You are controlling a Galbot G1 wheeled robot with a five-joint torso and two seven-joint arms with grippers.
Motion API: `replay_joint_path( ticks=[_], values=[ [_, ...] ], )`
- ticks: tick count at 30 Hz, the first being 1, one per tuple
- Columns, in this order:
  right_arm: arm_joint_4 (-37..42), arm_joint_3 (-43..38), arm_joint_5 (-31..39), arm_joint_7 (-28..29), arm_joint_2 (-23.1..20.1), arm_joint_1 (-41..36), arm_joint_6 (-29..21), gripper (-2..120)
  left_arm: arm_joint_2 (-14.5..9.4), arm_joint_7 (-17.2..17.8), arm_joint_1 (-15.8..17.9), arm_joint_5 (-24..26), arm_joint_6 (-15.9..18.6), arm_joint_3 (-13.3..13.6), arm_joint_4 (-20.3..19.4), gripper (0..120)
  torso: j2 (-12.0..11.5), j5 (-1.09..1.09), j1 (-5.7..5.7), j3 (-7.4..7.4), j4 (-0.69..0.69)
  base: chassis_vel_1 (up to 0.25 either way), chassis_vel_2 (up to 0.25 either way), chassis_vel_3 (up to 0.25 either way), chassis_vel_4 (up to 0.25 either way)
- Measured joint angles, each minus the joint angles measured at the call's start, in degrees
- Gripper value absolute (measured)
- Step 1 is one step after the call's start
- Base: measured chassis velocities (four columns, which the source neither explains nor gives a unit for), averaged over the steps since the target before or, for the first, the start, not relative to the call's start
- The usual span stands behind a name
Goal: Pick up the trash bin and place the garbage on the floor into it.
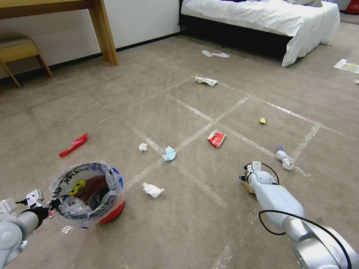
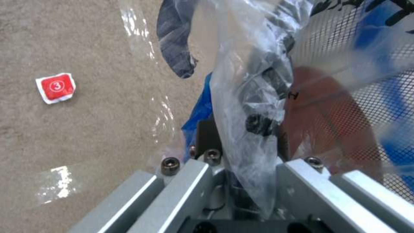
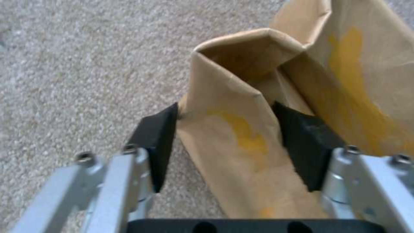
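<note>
Right end effector (image 3: 233, 142) closing on creased brown paper bag (image 3: 276, 106); left end effector (image 1: 56, 203) pinching crinkly-lined red bin (image 1: 89, 192).

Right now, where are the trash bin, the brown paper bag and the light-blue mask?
trash bin (image 1: 112, 216): head view, on its red lower wall.
brown paper bag (image 3: 241, 145): right wrist view, on the creased panel between the right claw's pads.
light-blue mask (image 1: 169, 153): head view, on its middle.
</note>
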State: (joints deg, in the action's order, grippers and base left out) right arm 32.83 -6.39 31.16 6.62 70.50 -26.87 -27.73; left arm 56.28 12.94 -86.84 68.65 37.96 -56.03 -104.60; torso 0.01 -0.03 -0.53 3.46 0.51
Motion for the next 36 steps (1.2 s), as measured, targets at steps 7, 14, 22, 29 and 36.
replay_joint_path(
  ticks=[7, 14, 22, 29, 36],
  values=[
    [0.5, 0.0, -0.5, -0.5, 0.3, -0.9, 0.1, 33, 0.4, 0.0, 0.4, -0.7, -0.3, 0.4, 0.1, 0, 0.0, 0.00, 0.00, 0.00, -0.01, 0.000, 0.000, 0.000, 0.000],
    [1.2, 0.2, -0.6, -0.9, 0.0, -1.6, 0.4, 14, 1.0, -0.1, 0.5, -1.5, -0.5, 0.7, 0.3, 0, 0.0, 0.03, 0.00, 0.01, -0.04, 0.000, 0.000, 0.000, 0.000],
    [3.6, -0.2, 0.9, -0.3, -0.4, -2.9, 0.9, 0, 1.3, -0.1, 0.2, -2.0, -0.5, 0.7, 0.2, 0, 0.0, 0.09, 0.00, 0.02, -0.09, 0.000, 0.000, 0.000, 0.000],
    [7.3, -0.8, 2.3, 0.3, -1.5, -4.6, 1.3, 0, 1.3, -0.1, 0.2, -2.0, -0.5, 0.6, 0.2, 0, 0.0, 0.10, 0.00, 0.03, -0.08, 0.000, 0.000, 0.000, 0.000],
    [13.9, -1.9, 4.8, 2.5, -3.6, -6.6, 0.8, 0, 1.3, 0.1, 0.4, -2.0, -0.5, 0.6, 0.3, 0, 0.0, 0.06, -0.01, 0.02, -0.06, 0.000, 0.000, 0.000, 0.000]
  ],
)
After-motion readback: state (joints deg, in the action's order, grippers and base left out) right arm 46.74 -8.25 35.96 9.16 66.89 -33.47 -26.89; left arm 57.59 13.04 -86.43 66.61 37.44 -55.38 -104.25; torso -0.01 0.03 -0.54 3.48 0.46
